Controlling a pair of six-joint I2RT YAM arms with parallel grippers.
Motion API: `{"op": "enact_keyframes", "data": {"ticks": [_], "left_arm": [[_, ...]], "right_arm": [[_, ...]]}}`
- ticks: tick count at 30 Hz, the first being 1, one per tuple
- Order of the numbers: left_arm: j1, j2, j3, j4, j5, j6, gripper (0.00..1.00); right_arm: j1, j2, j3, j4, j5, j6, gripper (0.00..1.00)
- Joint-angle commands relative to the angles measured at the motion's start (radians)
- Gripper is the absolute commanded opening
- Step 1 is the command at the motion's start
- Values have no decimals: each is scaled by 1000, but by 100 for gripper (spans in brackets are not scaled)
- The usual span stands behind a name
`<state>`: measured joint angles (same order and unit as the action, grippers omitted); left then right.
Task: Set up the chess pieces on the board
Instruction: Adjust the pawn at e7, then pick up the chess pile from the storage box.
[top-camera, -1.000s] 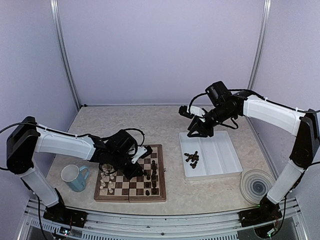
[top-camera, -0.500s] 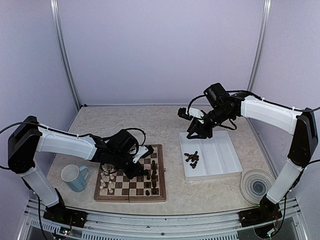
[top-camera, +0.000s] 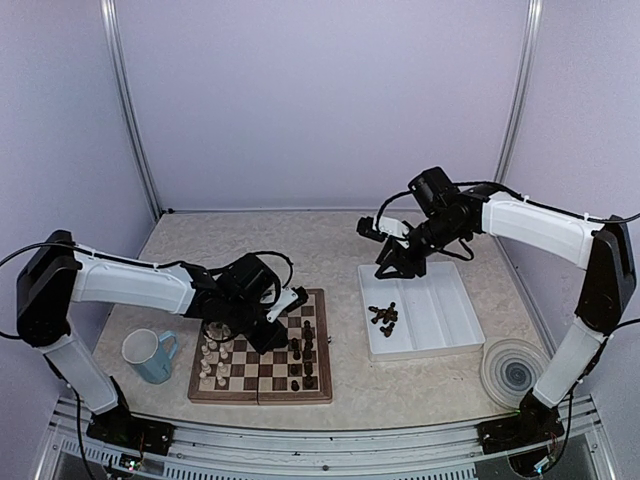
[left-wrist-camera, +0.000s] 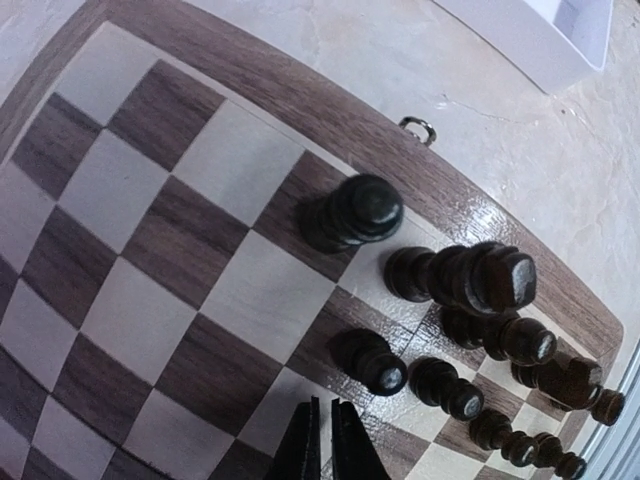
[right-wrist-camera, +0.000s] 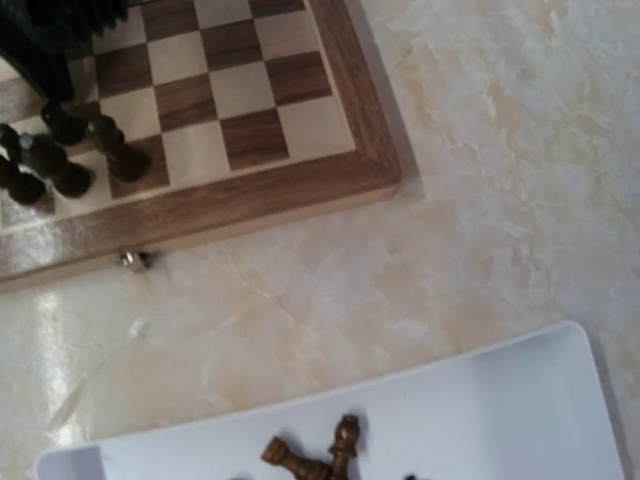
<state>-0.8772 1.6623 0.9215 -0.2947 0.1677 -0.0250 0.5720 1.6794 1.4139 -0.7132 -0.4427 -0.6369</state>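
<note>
- Chess pieces (left-wrist-camera: 470, 285) stand bunched along the board (left-wrist-camera: 150, 230) edge that faces the tray (left-wrist-camera: 560, 40). They stand in two adjoining rows.
- Left gripper (left-wrist-camera: 323, 445) hangs low over the board, its fingers pressed nearly together with nothing between them. The nearest piece (left-wrist-camera: 372, 362) is just beside the tips, not touching.
- More dark pieces (top-camera: 382, 316) lie tumbled in the tray's left compartment.
- The right gripper (top-camera: 395, 265) hovers over the tray's far edge, apart from those pieces. Its jaws are partly open.
- Open squares fill the board's middle, between the dark ranks and the white pieces (top-camera: 212, 355).
- A bare strip of table (right-wrist-camera: 420, 250) separates board and tray.
- A mug (top-camera: 150, 355) sits just left of the board, and a disc (top-camera: 512, 372) lies near the tray's near right corner.
</note>
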Motion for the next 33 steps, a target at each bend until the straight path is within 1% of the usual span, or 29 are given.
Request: {"op": "enact_keyframes", "data": {"ticks": [1,3,6,9,12,13,15,17,19,21,22,25,28,33], "left_arm": [[-1,-93,116,-147,-88,34,17],[1,-141,174,-176,-91,81,32],[5,-204,250,-130,-120,150,47],[9,-241,301,16,-146,183,60],[15,-273,299,223,-158,178,77],[22,-277,294,288,-155,173,80],[42,-264,298,372,-144,154,82],[79,-235,305,414,-131,117,81],[142,-212,292,438,-44,42,80],[207,-200,242,476,59,-54,80],[227,-200,215,495,78,-80,80],[226,-218,162,522,46,-63,79],[195,-231,155,514,0,-23,79],[188,-209,173,485,17,-21,78]], "right_arm": [[-59,-1,-49,-12,14,-39,36],[-87,11,-80,-7,33,-74,36],[-96,27,-137,19,67,-129,36],[-96,68,-138,23,82,-139,36],[-96,114,-115,22,79,-139,36],[-96,128,-111,27,74,-139,36],[-94,158,-93,33,64,-127,36],[-90,194,-64,26,54,-108,35],[-83,233,-31,17,45,-86,34],[-76,264,-8,10,36,-70,34],[-72,277,1,8,33,-64,34],[-59,313,18,-3,30,-55,34],[-49,335,23,-15,31,-53,34],[-41,353,20,-26,29,-42,34]]}}
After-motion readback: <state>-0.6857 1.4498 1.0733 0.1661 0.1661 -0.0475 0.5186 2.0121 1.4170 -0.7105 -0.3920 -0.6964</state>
